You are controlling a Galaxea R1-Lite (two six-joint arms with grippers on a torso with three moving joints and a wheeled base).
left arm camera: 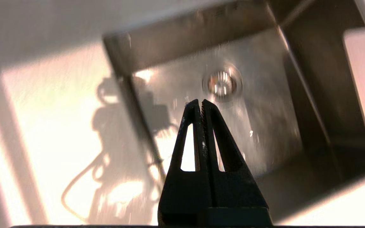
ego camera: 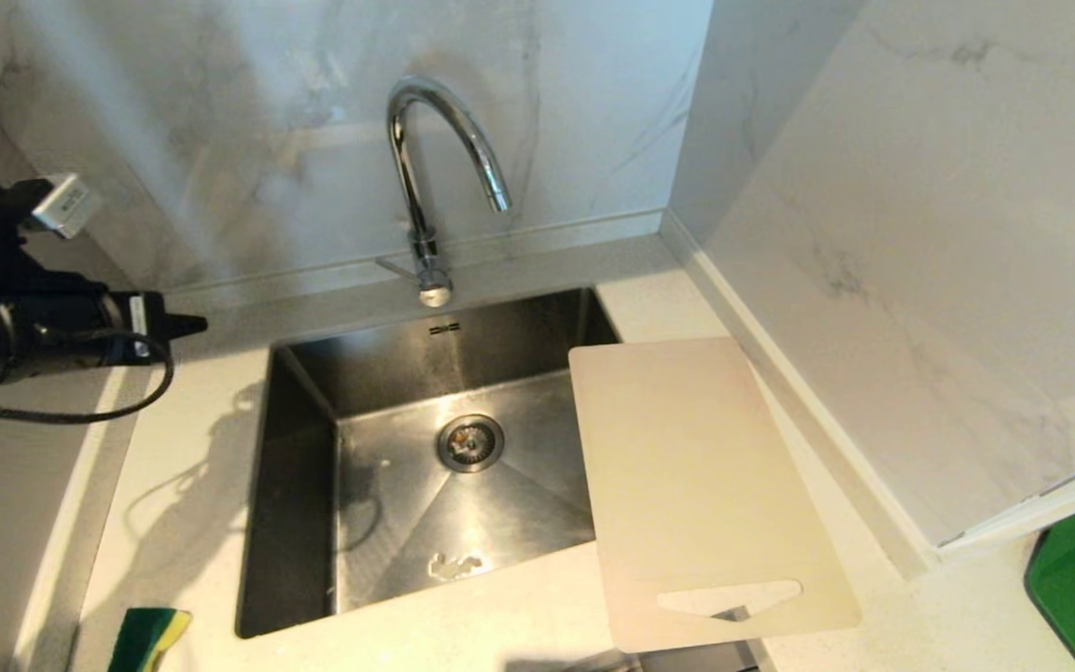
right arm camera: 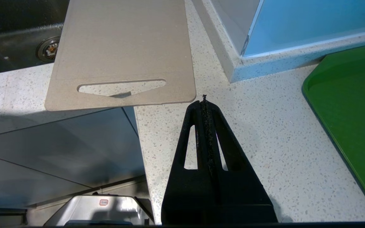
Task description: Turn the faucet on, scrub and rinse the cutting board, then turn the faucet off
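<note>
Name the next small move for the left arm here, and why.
Probably carry the left gripper, jaws shut and empty, right toward the faucet lever: no water runs into the sink, and the cutting board lies unscrubbed across its right rim.

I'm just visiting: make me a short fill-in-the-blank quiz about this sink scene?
1. The cutting board lies flat, partly overhanging the ____ side of the sink.
2. The left gripper has its jaws ____.
3. No ____ runs from the faucet.
4. The yellow-and-green sponge lies on the ____.

Missing words: right; shut; water; counter
</note>
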